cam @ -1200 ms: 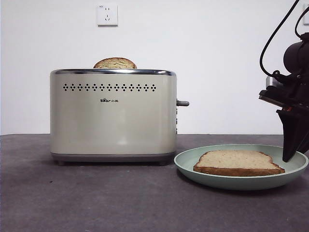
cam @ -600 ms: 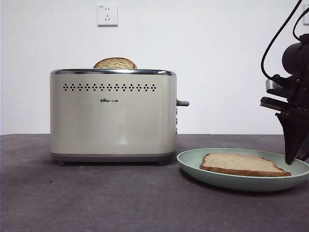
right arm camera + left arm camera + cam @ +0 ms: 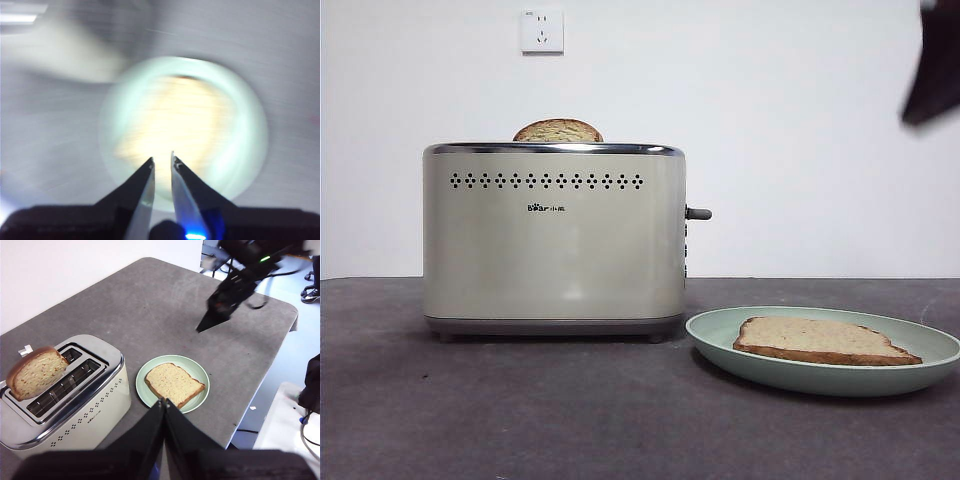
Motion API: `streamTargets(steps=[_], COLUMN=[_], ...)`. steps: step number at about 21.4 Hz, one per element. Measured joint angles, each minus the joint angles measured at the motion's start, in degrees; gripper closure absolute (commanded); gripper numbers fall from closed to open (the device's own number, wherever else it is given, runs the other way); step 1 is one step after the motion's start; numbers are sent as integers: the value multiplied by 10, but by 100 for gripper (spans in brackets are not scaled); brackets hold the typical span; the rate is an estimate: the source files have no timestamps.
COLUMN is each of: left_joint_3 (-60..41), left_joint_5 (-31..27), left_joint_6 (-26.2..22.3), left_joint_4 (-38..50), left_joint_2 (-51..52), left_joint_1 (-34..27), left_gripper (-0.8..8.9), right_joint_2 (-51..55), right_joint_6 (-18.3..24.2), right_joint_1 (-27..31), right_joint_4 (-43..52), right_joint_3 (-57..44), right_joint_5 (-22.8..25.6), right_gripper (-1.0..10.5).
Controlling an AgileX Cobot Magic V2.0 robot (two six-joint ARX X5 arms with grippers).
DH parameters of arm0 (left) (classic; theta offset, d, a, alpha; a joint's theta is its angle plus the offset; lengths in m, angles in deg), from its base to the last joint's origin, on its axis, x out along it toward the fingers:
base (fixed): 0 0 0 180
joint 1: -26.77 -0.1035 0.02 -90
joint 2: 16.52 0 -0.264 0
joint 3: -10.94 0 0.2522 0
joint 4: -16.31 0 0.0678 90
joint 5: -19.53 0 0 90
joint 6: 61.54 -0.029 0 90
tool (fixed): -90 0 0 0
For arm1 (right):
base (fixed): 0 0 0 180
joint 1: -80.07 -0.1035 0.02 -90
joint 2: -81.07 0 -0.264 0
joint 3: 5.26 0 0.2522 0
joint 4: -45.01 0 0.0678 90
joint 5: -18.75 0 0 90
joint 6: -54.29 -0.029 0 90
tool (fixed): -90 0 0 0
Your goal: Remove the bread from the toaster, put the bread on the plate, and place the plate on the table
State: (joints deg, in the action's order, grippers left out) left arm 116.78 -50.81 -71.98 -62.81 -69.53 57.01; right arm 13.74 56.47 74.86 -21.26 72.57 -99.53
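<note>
The bread (image 3: 820,340) lies flat on the pale green plate (image 3: 712,332), which rests on the table (image 3: 520,410) to the right of the cream toaster (image 3: 555,240). My right gripper (image 3: 932,70) hangs high above the plate, blurred, holding nothing. In the right wrist view its jaws (image 3: 161,162) show a narrow gap over the blurred plate (image 3: 250,130) and bread (image 3: 175,120). My left gripper (image 3: 164,401) is shut and empty, high above the plate (image 3: 196,369), bread (image 3: 174,384) and toaster (image 3: 90,410). The right gripper (image 3: 202,329) appears there too.
A second brown slice (image 3: 558,131) stands in a toaster slot (image 3: 35,372). The grey lever (image 3: 698,213) sticks out toward the plate. A wall socket (image 3: 542,30) sits above. The table edge (image 3: 260,385) runs close beside the plate.
The plate, tilted and raised at its right rim a second ago, now lies flat on the table. The right gripper has left the rim and risen to the top corner.
</note>
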Motion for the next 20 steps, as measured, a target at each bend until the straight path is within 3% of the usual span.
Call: streamTargets(steps=[3, 7, 14, 20], left_joint_3=[0, 0, 0, 0], left_joint_5=[0, 0, 0, 0], left_joint_6=[0, 0, 0, 0], left_joint_4=[0, -7, -10, -10], left_joint_2=[0, 0, 0, 0], left_joint_1=[0, 0, 0, 0], left_gripper=[822, 822, 821, 820], right_joint_2=[116, 203, 242, 238], right_joint_6=[0, 0, 1, 5], right_joint_1=[-44, -88, -101, -101], right_joint_4=[-50, -115, -200, -207], right_joint_3=[0, 0, 0, 0], right_joint_5=[-57, -63, -62, -62], right_gripper=[902, 958, 958, 946])
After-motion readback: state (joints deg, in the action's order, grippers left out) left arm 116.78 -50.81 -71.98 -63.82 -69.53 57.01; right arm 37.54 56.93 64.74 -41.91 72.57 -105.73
